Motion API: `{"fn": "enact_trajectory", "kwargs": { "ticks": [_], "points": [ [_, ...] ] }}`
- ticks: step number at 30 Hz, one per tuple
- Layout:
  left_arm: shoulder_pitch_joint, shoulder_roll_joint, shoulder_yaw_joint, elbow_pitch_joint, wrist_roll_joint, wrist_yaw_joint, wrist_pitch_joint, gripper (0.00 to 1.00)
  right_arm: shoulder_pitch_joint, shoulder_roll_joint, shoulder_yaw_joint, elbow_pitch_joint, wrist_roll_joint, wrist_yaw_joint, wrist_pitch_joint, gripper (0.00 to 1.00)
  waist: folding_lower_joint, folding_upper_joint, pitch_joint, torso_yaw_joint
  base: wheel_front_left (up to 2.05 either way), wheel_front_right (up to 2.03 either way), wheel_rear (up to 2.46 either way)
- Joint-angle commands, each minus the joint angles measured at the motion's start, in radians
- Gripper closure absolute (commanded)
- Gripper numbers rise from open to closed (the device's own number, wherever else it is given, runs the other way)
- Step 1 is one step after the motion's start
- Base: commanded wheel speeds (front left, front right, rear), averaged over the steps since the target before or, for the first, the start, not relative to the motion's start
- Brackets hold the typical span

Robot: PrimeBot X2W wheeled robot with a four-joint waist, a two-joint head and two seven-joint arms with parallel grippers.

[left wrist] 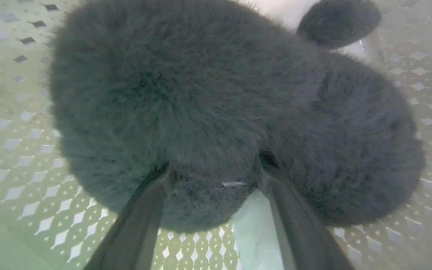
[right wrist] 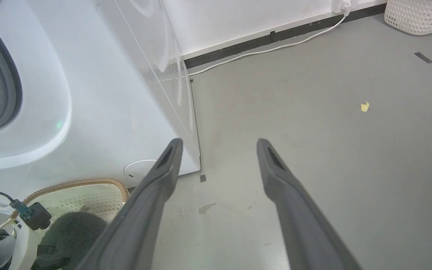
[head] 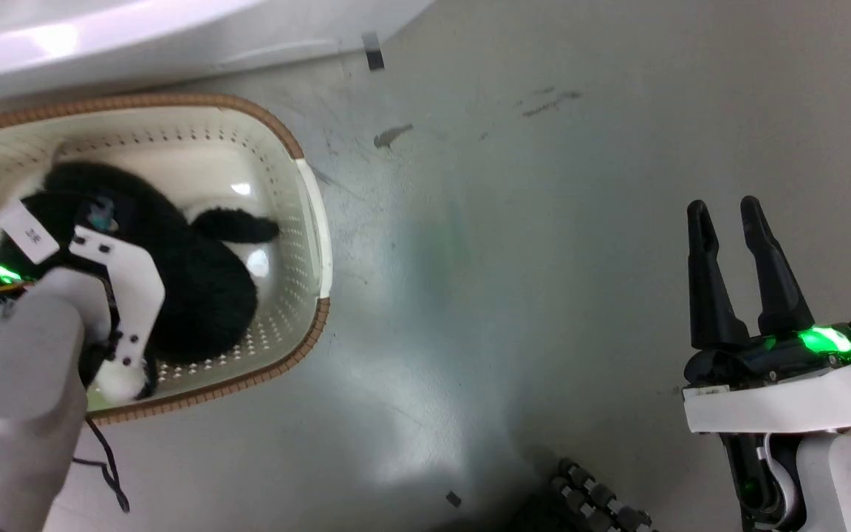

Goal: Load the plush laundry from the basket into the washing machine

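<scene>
The plush laundry [head: 204, 288], black and fluffy with a white end [head: 119, 380], lies in the cream basket [head: 315, 222] with the brown rim. My left gripper [left wrist: 216, 168] is down inside the basket, open, with both fingertips sunk into the fur and a bulge of plush between them. In the head view its fingers are hidden behind the white wrist [head: 130, 288]. My right gripper [head: 727, 210] hangs open and empty over the bare floor, far right of the basket. The washing machine [right wrist: 88, 93] stands just behind the basket, its grey gasket [right wrist: 9, 75] in view.
Grey floor [head: 514, 295] stretches right of the basket. A white cable [right wrist: 276, 48] runs along the wall's base, and a white woven basket [right wrist: 422, 15] sits far off. A yellow scrap [right wrist: 365, 107] and dark tape marks [head: 372, 52] lie on the floor.
</scene>
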Motion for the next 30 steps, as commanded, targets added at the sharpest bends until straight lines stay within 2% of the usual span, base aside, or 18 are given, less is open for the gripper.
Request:
{"fn": "enact_trajectory", "kwargs": {
  "ticks": [1, 12, 13, 14, 15, 23, 24, 30],
  "points": [
    [-0.028, 0.009, -0.015, 0.028, -0.011, -0.001, 0.012, 0.00, -0.021, 0.000, 0.004, -0.008, 0.016, -0.001, -0.010, 0.00, 0.0000, -0.0001, 0.029, -0.010, 0.00, 0.00, 0.00],
    [-0.115, 0.043, -0.080, 0.121, -0.046, -0.022, 0.028, 0.00, -0.041, 0.000, 0.011, -0.019, 0.072, -0.001, -0.033, 0.00, 0.0000, -0.0001, 0.136, -0.040, 0.00, 0.00, 0.00],
    [-0.122, 0.047, -0.085, 0.132, -0.049, -0.023, 0.027, 0.11, -0.044, 0.000, 0.012, -0.018, 0.076, -0.001, -0.035, 0.00, 0.0000, -0.0001, 0.143, -0.043, 0.00, 0.00, 0.00],
    [-0.128, 0.052, -0.089, 0.142, -0.054, -0.024, 0.025, 0.83, -0.048, 0.000, 0.014, -0.018, 0.079, -0.001, -0.037, 0.00, 0.0000, -0.0001, 0.150, -0.047, 0.00, 0.00, 0.00],
    [-0.132, 0.056, -0.091, 0.152, -0.062, -0.026, 0.022, 1.00, -0.053, 0.000, 0.016, -0.018, 0.083, -0.001, -0.039, 0.00, 0.0000, -0.0001, 0.156, -0.052, 0.00, 0.00, 0.00],
    [-0.111, 0.075, -0.075, 0.180, -0.112, -0.016, -0.044, 1.00, -0.087, 0.000, 0.027, -0.004, 0.086, -0.001, -0.045, 0.00, 0.0000, -0.0001, 0.126, -0.090, 0.00, 0.00, 0.00],
    [-0.083, 0.057, -0.063, 0.175, -0.132, -0.007, -0.095, 1.00, -0.089, 0.000, 0.017, 0.005, 0.070, -0.001, -0.045, 0.00, 0.0000, -0.0001, 0.073, -0.080, 0.00, 0.00, 0.00],
    [-0.039, -0.028, -0.063, 0.180, -0.162, -0.010, -0.212, 1.00, -0.058, 0.000, -0.041, 0.017, -0.011, -0.001, -0.045, 0.00, 0.0000, -0.0001, -0.074, -0.002, 0.00, 0.00, 0.00]
  ]
}}
